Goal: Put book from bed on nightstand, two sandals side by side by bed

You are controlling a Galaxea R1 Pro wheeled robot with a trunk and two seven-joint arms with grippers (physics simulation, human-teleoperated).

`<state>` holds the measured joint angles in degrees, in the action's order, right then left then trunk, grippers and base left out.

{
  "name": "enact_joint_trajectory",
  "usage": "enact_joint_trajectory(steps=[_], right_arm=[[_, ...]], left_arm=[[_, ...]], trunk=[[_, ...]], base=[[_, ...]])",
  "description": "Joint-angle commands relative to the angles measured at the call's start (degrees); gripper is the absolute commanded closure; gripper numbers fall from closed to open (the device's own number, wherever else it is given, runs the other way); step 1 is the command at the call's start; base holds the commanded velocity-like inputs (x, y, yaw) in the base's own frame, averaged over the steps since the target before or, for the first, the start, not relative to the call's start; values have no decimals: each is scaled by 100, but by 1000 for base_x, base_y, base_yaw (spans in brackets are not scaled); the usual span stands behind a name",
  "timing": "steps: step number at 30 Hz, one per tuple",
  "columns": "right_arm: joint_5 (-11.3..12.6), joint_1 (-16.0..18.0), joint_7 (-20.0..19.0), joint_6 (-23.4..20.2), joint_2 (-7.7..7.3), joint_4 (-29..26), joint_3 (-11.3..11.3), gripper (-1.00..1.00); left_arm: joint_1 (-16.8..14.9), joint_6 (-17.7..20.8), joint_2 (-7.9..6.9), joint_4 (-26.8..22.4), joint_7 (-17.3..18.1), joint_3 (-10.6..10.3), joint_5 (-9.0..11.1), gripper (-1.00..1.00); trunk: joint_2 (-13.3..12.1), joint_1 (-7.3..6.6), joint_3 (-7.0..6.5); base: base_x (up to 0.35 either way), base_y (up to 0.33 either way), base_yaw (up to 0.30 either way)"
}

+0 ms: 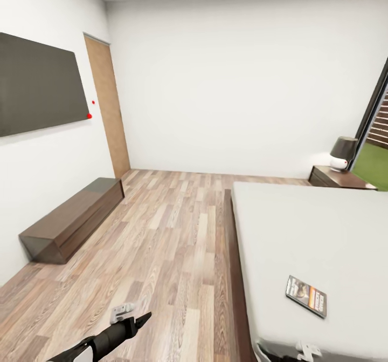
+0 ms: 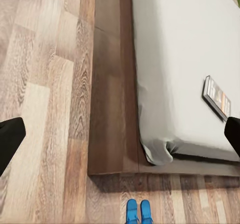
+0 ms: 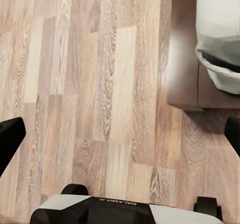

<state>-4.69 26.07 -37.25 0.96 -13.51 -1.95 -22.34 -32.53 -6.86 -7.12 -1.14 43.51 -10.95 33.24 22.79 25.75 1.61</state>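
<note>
The book (image 1: 306, 295), dark-covered with an orange band, lies flat on the light-grey mattress of the bed (image 1: 323, 232) near its foot end. The left wrist view also looks down on the book (image 2: 216, 97), close to the mattress edge. Two bright blue sandals (image 2: 137, 213) lie side by side on the floor just past the bed's foot corner. My left gripper (image 2: 120, 139) hangs open above the bed's wooden base, holding nothing. My right gripper (image 3: 120, 139) is open over bare floor beside the bed corner (image 3: 220, 58). A dark nightstand (image 1: 339, 178) stands at the bed's far side.
A lamp (image 1: 343, 153) sits on the nightstand. A low dark cabinet (image 1: 75, 219) runs along the left wall under a wall screen (image 1: 37, 84), with a wooden door (image 1: 108, 108) beyond. Wood-plank floor (image 1: 172, 232) lies between cabinet and bed. My base (image 3: 125, 211) is close to the bed corner.
</note>
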Motion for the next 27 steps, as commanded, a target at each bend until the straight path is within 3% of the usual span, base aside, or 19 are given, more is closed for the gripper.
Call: enact_joint_trajectory(steps=[1, 27], right_arm=[[-50, 4, -14, 10, -2, 1, -43, -100], [-50, 4, 1, 10, 6, -5, -52, -100]], left_arm=[[-8, -44, 1, 9, 8, -48, 25, -100], [-8, -46, 1, 9, 8, -49, 25, -100]], trunk=[[13, 4, 13], [13, 4, 13]], base=[[0, 0, 294], [0, 0, 294]])
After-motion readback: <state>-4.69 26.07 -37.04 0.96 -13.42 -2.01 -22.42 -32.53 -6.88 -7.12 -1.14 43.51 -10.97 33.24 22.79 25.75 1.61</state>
